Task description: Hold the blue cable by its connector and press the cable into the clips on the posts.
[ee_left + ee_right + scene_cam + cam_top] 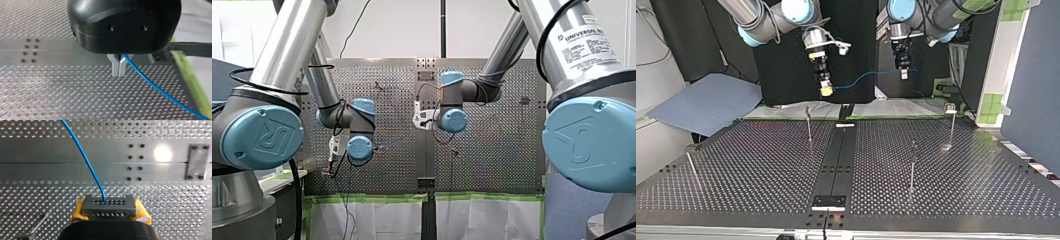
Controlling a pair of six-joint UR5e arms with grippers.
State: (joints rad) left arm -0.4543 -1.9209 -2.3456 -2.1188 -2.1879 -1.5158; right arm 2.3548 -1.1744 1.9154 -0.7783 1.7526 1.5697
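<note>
Blue cable [863, 76] slung in mid-air across the top view's upper middle, above the perforated table [761, 165] and its thin posts [808, 122]. At its left end, grey connector [109, 207] pinched between the yellow pads of my right gripper [826, 91]. At its right end, clamped between the closed metal fingers [115, 67] of my left gripper [904, 75].

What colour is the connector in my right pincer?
Dark grey connector; the right wrist view shows it best.
</note>
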